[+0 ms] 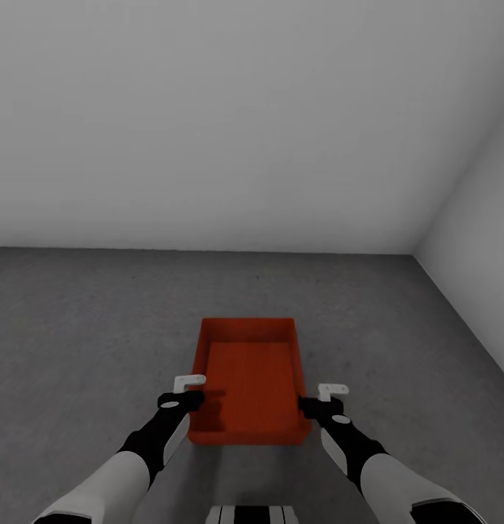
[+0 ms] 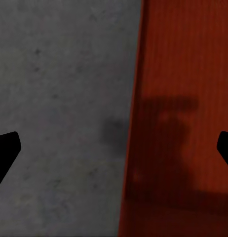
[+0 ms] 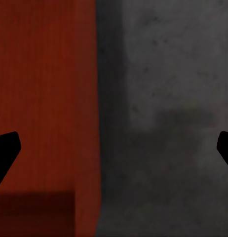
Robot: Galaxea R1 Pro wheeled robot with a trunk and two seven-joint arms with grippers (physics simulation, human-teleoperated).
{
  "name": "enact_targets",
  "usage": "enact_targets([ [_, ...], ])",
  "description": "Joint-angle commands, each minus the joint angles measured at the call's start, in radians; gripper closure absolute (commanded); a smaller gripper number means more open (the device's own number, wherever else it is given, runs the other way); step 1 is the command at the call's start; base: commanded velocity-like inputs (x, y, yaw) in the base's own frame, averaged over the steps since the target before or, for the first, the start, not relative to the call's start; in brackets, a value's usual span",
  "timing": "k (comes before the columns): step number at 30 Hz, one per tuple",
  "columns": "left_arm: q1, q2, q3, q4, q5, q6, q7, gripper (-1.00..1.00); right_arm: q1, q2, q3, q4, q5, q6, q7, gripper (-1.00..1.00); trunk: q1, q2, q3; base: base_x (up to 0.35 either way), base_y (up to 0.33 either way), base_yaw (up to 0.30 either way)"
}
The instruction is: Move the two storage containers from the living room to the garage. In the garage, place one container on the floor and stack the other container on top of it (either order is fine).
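My open-topped red-orange rectangular plastic bin (image 1: pixel 248 378) sits on the dark grey speckled concrete floor (image 1: pixel 84 327) at my twelve o'clock. My left gripper (image 2: pixel 114 148) straddles its nine o'clock wall, my right gripper (image 3: pixel 114 148) its three o'clock wall; both sets of fingers are spread apart, clamping nothing.

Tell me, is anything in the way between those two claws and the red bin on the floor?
Nothing visible. The left gripper and right gripper hang open over the storage container's side walls, one at each side, with bare concrete floor around it.
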Motion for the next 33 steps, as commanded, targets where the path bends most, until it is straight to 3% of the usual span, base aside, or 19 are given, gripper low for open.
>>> enact_targets([
  [1, 0.0, 0.001, -0.006, -0.002, 0.008, 0.005, 0.007, -1.0, -0.001, 0.0, 0.009, 0.001, -0.011, -0.004, -0.005, -1.0, -0.004, 0.007, 0.003, 0.0, 0.0, 0.0],
  [33, 0.0, 0.006, -0.005, -0.003, 0.009, 0.005, 0.003, -1.0, -0.001, -0.001, 0.009, 0.001, -0.009, -0.005, -0.005, -1.0, -0.127, 0.231, 0.103, 0.0, 0.0, 0.0],
])
